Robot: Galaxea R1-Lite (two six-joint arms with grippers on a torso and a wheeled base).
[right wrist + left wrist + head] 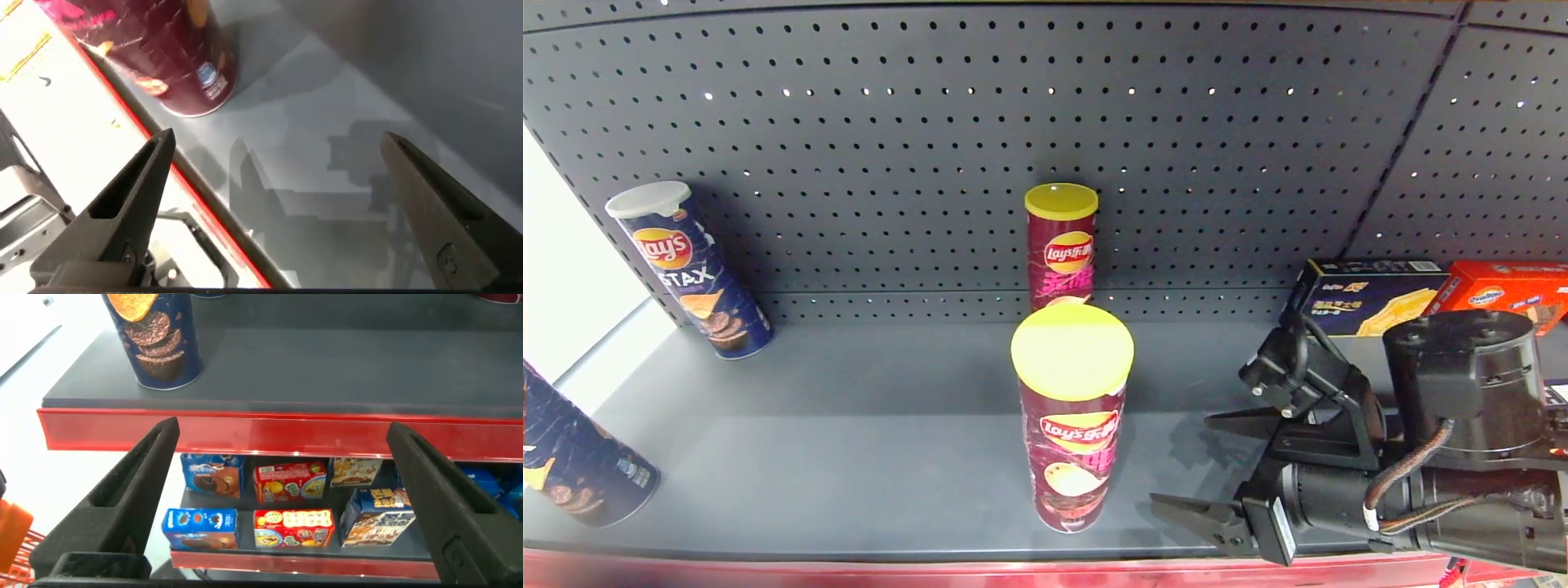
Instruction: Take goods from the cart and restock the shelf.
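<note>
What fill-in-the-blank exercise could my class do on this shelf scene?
1. The front maroon can has a ____ lid.
2. The blue can at the back left has a ____ lid.
3. The right tool, beside the front maroon can, is ____, not shut.
4. With the back maroon can behind the front one, the shelf holds ____ maroon cans.

Missing words: yellow; white; open; two.
</note>
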